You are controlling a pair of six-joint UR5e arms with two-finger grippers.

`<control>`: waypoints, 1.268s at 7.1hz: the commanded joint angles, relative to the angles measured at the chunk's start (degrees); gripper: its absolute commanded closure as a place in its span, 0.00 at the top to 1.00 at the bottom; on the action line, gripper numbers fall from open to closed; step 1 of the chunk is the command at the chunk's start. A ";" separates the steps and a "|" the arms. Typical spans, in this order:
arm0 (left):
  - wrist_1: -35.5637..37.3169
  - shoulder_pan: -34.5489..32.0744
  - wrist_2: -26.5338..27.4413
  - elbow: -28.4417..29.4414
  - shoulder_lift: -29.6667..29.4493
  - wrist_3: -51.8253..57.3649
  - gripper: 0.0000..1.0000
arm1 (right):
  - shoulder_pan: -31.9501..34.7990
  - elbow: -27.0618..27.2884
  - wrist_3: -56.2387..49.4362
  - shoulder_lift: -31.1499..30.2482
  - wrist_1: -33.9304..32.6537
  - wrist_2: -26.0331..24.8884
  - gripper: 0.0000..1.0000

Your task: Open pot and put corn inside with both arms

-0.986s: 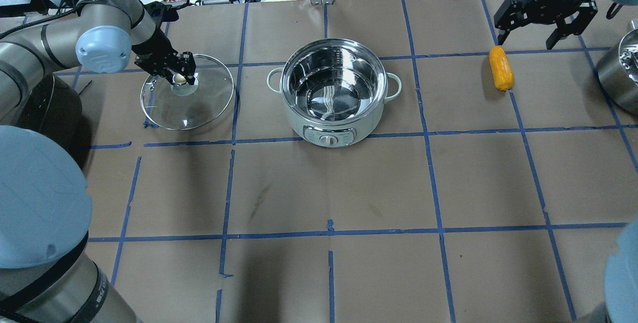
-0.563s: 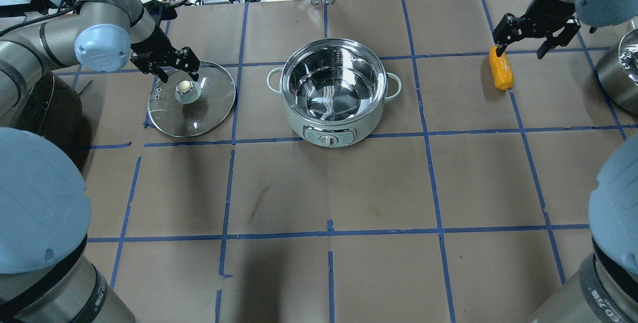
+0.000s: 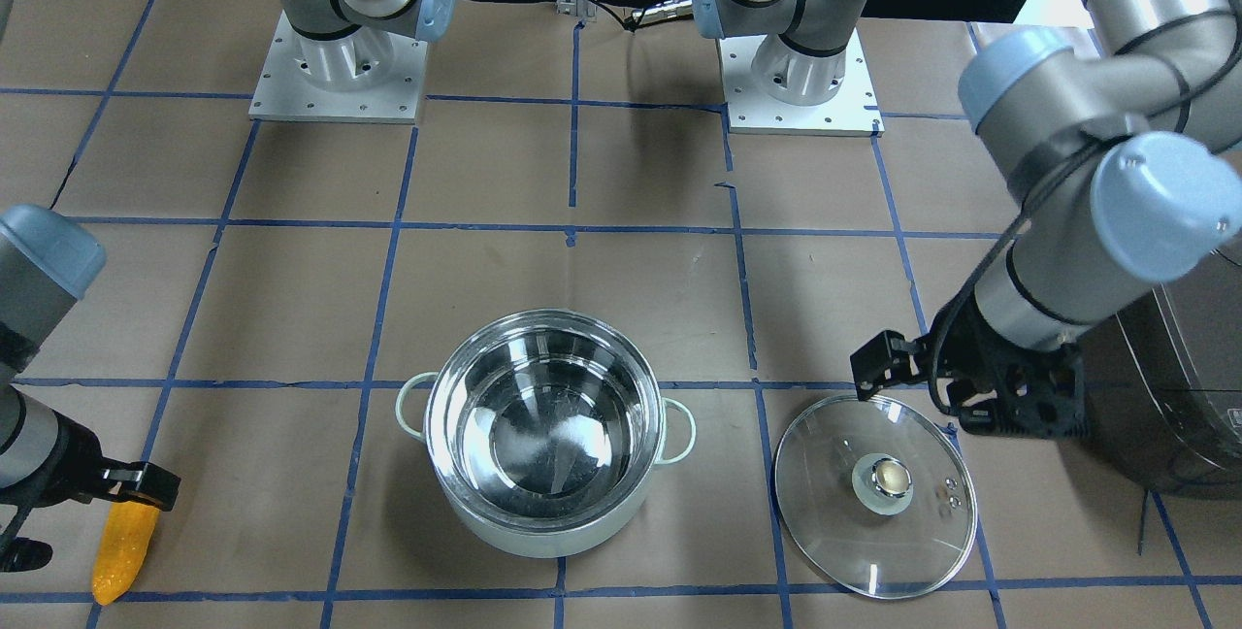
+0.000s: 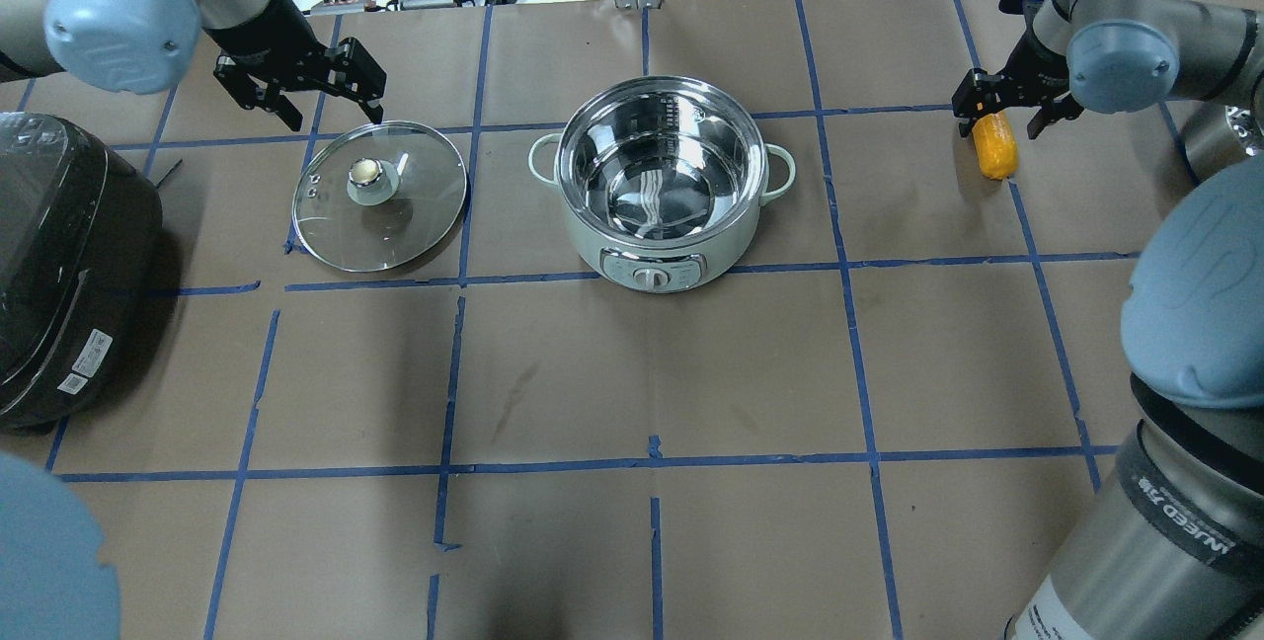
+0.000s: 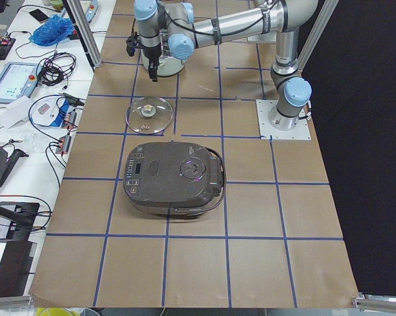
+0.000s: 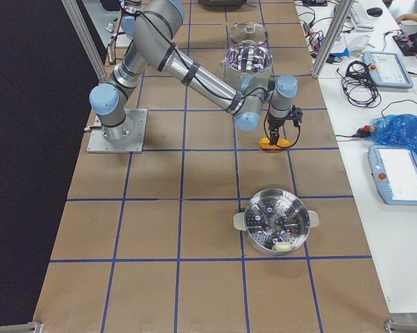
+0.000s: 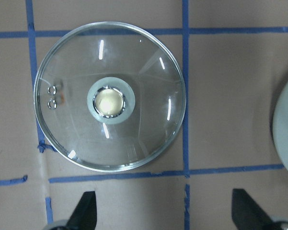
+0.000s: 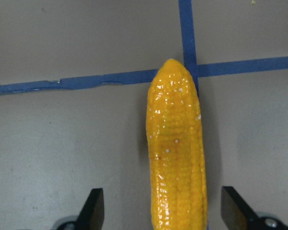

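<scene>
Overhead exterior: uncovered pot mid-table, steel inside bare. Glass lid flat on the table toward the robot's left, knob up. Left end effector just past the lid's far rim, fingers spread, holding nothing. Corn well apart from the pot toward the robot's right, long axis running far-to-near. Right end effector astride it, open, one finger on each side. Dark rice cooker at the left edge.

Exterior front-facing: same layout mirrored, a right finger at the corn's broad end, tapered tip pointing away from the robot; pot empty.

Exterior left: near arm's end effector beyond the lid.

Exterior right: near arm bent down over the corn, pot far up the table, a steel steamer pot closer to the camera.

Left wrist-mounted: whole lid ahead of two parted fingertips, nothing between them.

Right wrist-mounted: corn straight ahead, broad part between two parted fingertips, a gap on either side, no touch visible. Long axis square to the closing line, so likely ready for a crosswise pinch. Right arm plainly the nearer; afterwards, a carry toward the robot's left to reach the pot.
</scene>
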 commanded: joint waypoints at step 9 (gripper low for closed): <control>-8.86 -2.81 3.10 -1.69 9.81 0.10 1.00 | 23.32 -2.43 8.27 -13.63 12.86 -2.18 0.13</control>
